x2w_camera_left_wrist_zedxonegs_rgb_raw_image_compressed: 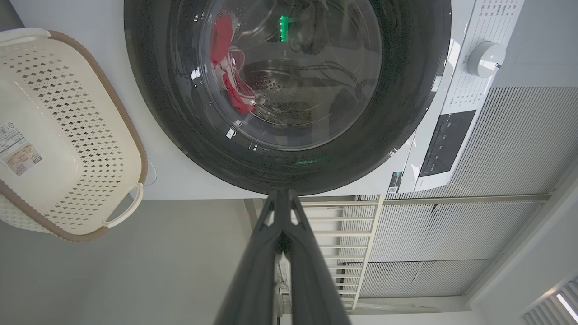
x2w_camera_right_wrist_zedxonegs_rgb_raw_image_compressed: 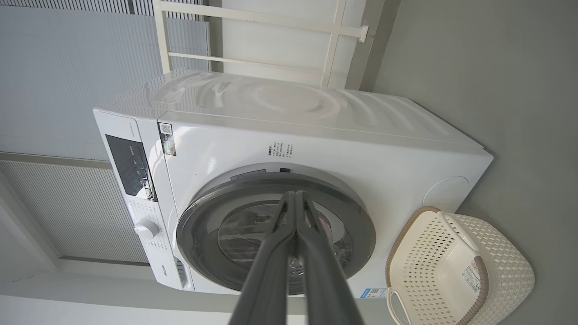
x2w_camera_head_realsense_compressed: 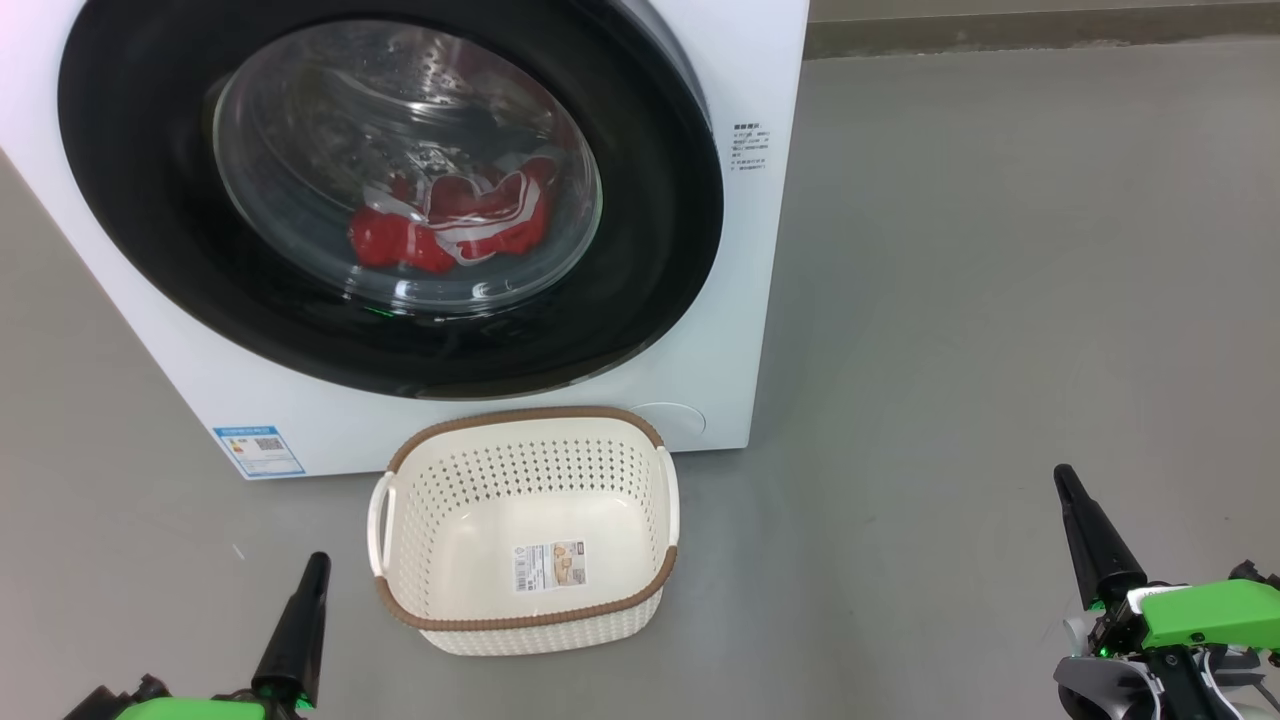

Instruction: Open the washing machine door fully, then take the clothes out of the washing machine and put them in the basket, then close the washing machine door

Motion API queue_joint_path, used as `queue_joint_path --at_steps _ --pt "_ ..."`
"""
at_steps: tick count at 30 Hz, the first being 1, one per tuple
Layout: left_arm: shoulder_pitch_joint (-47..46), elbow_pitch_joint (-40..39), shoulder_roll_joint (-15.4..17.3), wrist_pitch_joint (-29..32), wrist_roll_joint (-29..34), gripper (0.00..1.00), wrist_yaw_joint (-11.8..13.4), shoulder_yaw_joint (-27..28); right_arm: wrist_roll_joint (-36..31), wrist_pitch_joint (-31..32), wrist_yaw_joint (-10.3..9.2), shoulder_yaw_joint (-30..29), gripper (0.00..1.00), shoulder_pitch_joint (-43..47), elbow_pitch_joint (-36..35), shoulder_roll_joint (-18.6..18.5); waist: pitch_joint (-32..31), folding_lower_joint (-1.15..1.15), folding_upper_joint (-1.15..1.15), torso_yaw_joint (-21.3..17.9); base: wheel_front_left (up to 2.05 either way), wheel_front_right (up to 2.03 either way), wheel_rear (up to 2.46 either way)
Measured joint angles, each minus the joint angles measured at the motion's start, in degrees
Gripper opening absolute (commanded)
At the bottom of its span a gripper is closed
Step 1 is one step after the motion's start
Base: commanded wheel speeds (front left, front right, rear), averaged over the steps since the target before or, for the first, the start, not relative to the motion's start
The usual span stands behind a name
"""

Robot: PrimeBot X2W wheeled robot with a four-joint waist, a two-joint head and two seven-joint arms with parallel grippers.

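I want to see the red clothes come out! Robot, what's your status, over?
Left gripper and right gripper shut, empty. Washing machine door slightly open, clothes inside. Basket empty, close below door; may crowd it.

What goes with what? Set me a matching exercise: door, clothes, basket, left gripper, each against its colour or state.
1. door
2. clothes
3. basket
4. left gripper

a. empty, on the floor
b. black, round
c. fingers together, holding nothing
d. red, in the washer

Pairs: 1-b, 2-d, 3-a, 4-c
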Motion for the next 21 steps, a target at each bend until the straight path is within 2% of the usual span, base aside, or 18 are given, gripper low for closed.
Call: queue_joint_path --at_steps 21 --pt "0.0 0.0 -0.2 0.0 0.4 0.00 0.0 0.1 -0.1 0.1 0.00 -0.1 0.00 0.0 0.0 0.1 0.0 0.00 0.00 0.0 0.00 0.00 0.00"
